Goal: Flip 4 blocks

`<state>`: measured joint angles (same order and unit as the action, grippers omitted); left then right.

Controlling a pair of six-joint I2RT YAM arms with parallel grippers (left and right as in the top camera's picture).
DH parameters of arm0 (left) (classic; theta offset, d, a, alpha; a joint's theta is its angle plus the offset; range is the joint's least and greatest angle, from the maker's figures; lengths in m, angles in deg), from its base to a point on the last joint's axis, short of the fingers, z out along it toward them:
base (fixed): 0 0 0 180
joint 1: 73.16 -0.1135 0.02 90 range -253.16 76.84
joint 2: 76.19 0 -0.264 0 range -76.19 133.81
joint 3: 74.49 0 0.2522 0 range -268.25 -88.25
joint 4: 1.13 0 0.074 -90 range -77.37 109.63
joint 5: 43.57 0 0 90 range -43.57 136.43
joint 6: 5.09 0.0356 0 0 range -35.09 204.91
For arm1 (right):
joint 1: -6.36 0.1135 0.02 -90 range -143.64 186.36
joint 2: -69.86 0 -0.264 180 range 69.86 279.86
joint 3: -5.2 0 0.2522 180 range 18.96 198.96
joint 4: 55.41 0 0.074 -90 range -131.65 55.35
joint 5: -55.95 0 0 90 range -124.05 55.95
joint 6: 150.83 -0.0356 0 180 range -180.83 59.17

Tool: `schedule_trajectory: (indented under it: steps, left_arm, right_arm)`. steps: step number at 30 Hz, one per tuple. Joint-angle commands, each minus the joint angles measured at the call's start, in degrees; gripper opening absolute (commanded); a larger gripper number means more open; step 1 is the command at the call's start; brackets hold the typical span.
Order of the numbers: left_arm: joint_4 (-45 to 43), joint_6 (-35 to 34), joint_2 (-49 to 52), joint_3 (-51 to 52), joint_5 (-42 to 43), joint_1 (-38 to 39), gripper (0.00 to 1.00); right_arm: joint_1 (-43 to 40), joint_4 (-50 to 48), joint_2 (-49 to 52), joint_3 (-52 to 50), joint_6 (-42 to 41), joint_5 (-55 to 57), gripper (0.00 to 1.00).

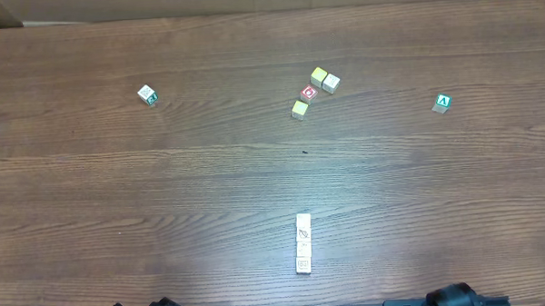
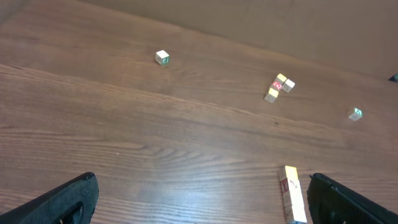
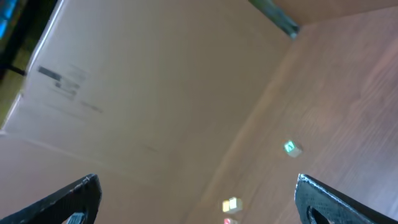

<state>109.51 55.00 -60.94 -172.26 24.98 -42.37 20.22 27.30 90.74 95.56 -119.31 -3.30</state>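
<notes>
Well, nothing is held at this moment. The left end effector (image 2: 202,180) is spread wide, w/ its two dark fingers (image 2: 62,200) at the bottom corners of the left wrist view and mostly bare wood of the counter (image 1: 119,195) between them. The right end effector (image 3: 198,180) is spread just as wide. It is tilted upward, so its camera sees mostly the cardboard wall (image 3: 143,93) behind the counter.

The blocks (image 1: 303,244) lie as one straight row of four, touching face to face, near the front edge of the counter and approx. in the middle of its width. The row runs front to back. In the left wrist view the blocks are just beside the finger on the right of that view, but apart from it. The far block shows a yellowish face and the next one some red marks, which I cannot read.

Further back is a small group: a red-faced cube (image 1: 309,93), a yellow cube (image 1: 319,76) and a cream cube (image 1: 331,82) touching each other just behind it, and a second yellow cube (image 1: 300,108) just in front of it. A green-edged cube (image 1: 147,95) stands alone far to the left, and a green "A" cube (image 1: 442,102) alone far to the right. Both are well apart from the row.
</notes>
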Motion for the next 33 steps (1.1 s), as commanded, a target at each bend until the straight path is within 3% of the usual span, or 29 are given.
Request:
schedule_trajectory:
  steps: [1,6,15,19,21,25,33]
  left_arm:
    - [-0.09,0.11,-0.59,0.07,0.5,0.33,1.0]
    - [-0.09,0.11,-0.59,0.07,0.5,0.33,1.0]
    - [-0.09,0.11,-0.59,0.07,0.5,0.33,1.0]
    - [-0.09,0.11,-0.59,0.07,0.5,0.33,1.0]
    - [-0.09,0.11,-0.59,0.07,0.5,0.33,1.0]
    - [-0.09,0.11,-0.59,0.07,0.5,0.33,1.0]
    - [-0.09,0.11,-0.59,0.07,0.5,0.33,1.0]
  right_arm:
    - [-2.64,-7.43,-8.72,-14.99,0.26,-4.57,1.0]
    - [-4.94,-27.26,-20.17,-37.16,0.26,-10.16,1.0]
    - [-5.42,-67.6,-20.52,-65.42,4.04,-12.76,1.0]
    - [-5.42,-78.86,-20.68,-73.53,8.57,-12.31,1.0]
    - [-5.42,-82.12,-20.68,-76.39,10.97,-11.98,1.0]
    - [-5.09,-78.73,-20.68,-76.17,16.7,-10.23,1.0]
    - [-5.09,-65.7,-20.68,-76.17,18.4,-10.43,1.0]
